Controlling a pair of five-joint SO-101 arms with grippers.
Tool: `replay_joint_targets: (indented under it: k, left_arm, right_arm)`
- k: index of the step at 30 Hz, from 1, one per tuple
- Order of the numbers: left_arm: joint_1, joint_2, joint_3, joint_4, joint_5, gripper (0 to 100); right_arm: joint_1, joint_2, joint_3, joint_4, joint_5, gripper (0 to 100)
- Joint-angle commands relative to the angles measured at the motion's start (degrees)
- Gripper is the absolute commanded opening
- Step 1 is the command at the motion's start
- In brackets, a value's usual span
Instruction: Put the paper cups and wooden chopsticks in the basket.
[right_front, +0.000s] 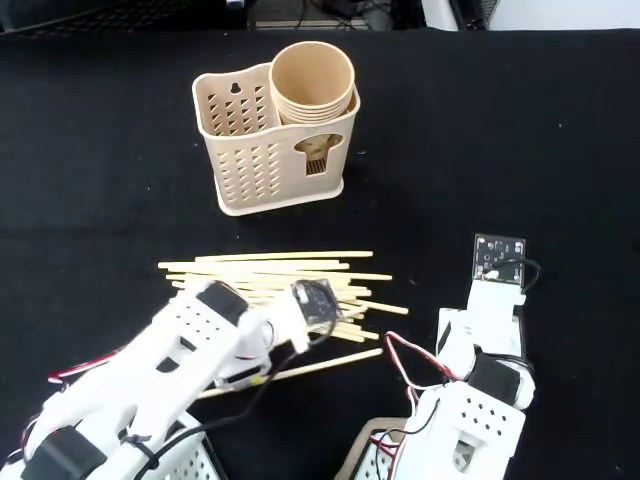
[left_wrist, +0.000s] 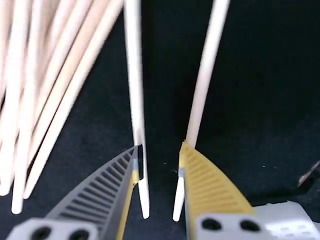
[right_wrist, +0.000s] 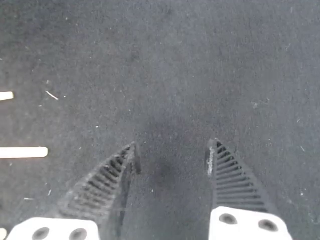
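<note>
Basket: you have the basket at the far side of the black surface; the stacked paper cups stand in its compartment on the right arm's side
Chopsticks: the wooden chopsticks lie piled on the surface between basket and arms; one stray chopstick lies slanted nearer you
Left pincer: your left pincer sits low at the pile, narrowly parted; two chopsticks run between its fingers, unclamped
Right pincer: your right pincer stands wide over bare surface, holding nothing
</note>
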Motion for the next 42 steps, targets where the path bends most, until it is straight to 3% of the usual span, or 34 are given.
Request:
replay_joint_targets:
  k: [1,11,14,19,27,34,42]
  left_arm:
    - [3.47,-0.62,-1.63,1.23,-0.26,15]
    - [5.05,-0.70,-2.68,1.41,0.09,15]
    - [5.58,-1.05,-2.77,1.41,3.34,15]
    - [9.80,-5.71,-1.19,3.08,7.74,15]
    - [10.95,-12.84,2.77,3.87,7.56,15]
    - [-0.48,-12.84,9.80,-6.51,1.85,15]
    - [-6.20,-13.45,9.36,-7.30,1.14,15]
  right_arm:
    - [0.35,-0.66,-0.13,-1.23,0.35,22.2]
    - [0.35,-0.66,-0.13,-1.23,0.35,22.2]
    - [0.35,-0.66,-0.13,-1.23,0.35,22.2]
    - [0.35,-0.66,-0.13,-1.23,0.35,22.2]
    - [0.35,-0.66,-0.13,-1.23,0.35,22.2]
    - [0.35,-0.66,-0.13,-1.23,0.35,22.2]
    - [0.35,-0.66,-0.04,-1.23,0.35,22.2]
